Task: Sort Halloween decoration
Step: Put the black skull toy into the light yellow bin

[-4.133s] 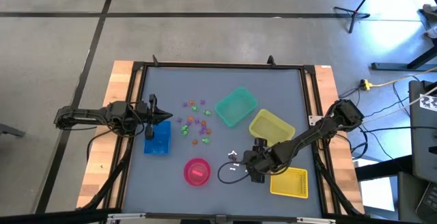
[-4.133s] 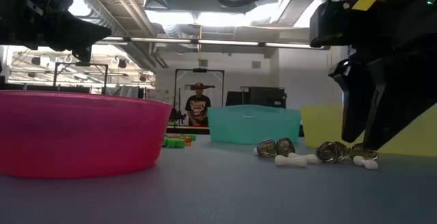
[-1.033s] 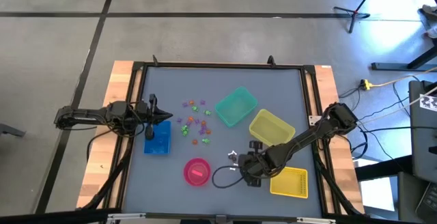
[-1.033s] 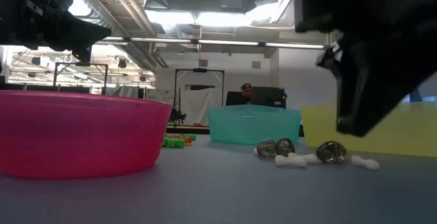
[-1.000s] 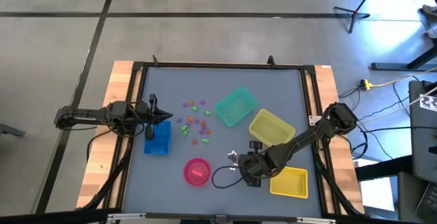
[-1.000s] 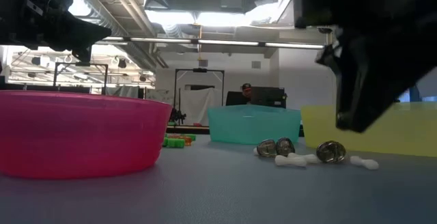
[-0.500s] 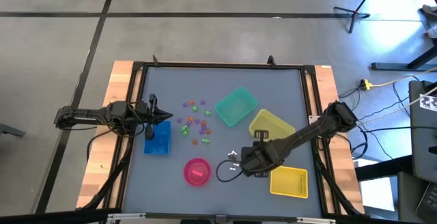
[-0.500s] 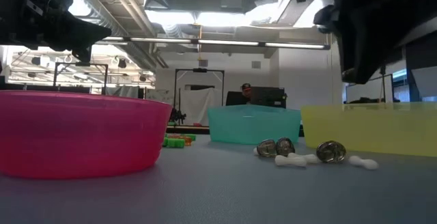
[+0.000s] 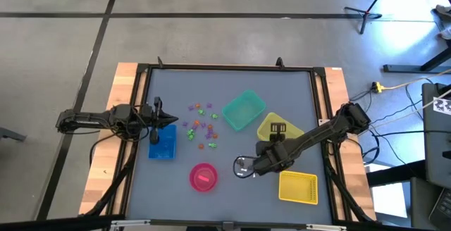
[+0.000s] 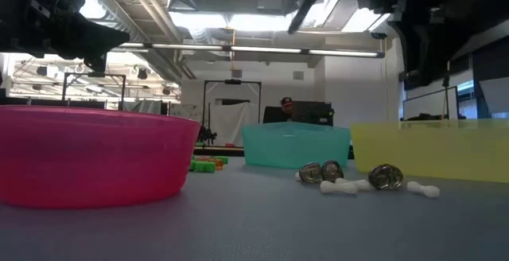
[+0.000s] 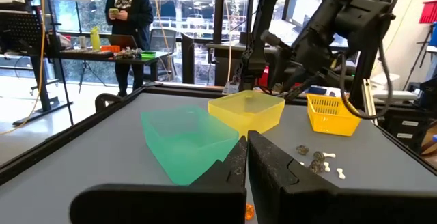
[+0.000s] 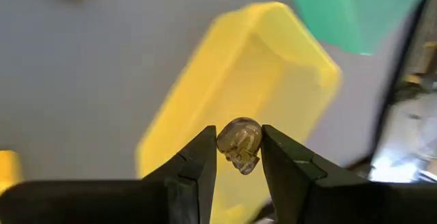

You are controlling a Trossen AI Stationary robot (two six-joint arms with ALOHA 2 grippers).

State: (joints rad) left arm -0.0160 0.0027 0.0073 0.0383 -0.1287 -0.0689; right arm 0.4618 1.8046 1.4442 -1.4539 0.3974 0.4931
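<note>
The Halloween decoration lies in two groups. Small coloured trinkets sit between the blue bin and the green bin. Grey skulls and white bones lie on the table near the pink bowl. My right gripper hangs over the yellow bin, shut on one dark grey skull. My left gripper waits shut above the far end of the blue bin, at the table's left. My right gripper pinches the grey skull by its two sides between the free ends of its fingers. The skull is lifted clear, above the yellow bin's open top.
A yellow mesh basket stands near the table's near right corner, beside the right arm. A cable loop from that arm lies over the skull group. A person stands in the room beyond the table.
My right gripper, shut on the skull, has risen from beside the skulls and bones and moved toward the far edge until it is over the yellow bin. The remaining skulls and bones have stayed where they were.
</note>
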